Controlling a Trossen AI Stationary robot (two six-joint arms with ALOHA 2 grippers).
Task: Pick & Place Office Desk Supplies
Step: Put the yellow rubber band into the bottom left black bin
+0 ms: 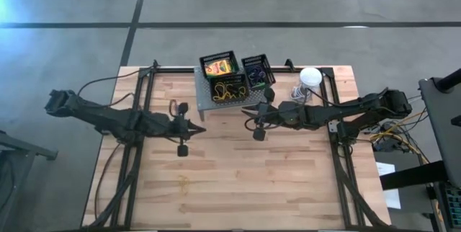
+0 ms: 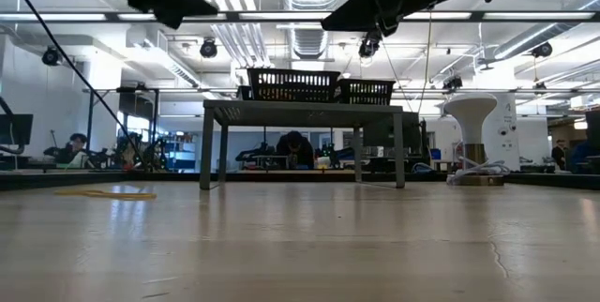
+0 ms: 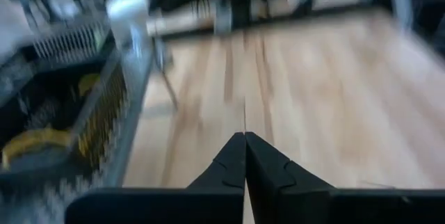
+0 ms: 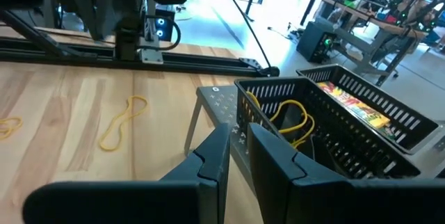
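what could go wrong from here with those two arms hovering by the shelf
The left gripper is shut with nothing seen between its fingers, so a grasp may have missed. The right gripper sits close to the grey shelf edge and could bump it, shifting the baskets on top.

A wide open workshop around a pale wooden table

We look across the wood-plank table (image 2: 300, 246) into a large hall lit by long ceiling strip lights (image 2: 84, 16), with white ducts (image 2: 246, 39) running overhead. Far desks (image 2: 56, 163) carry monitors, and a person (image 2: 296, 148) bends over a bench in the middle distance. From above we see a grey concrete floor (image 1: 302, 1) crossed by dark seam lines.
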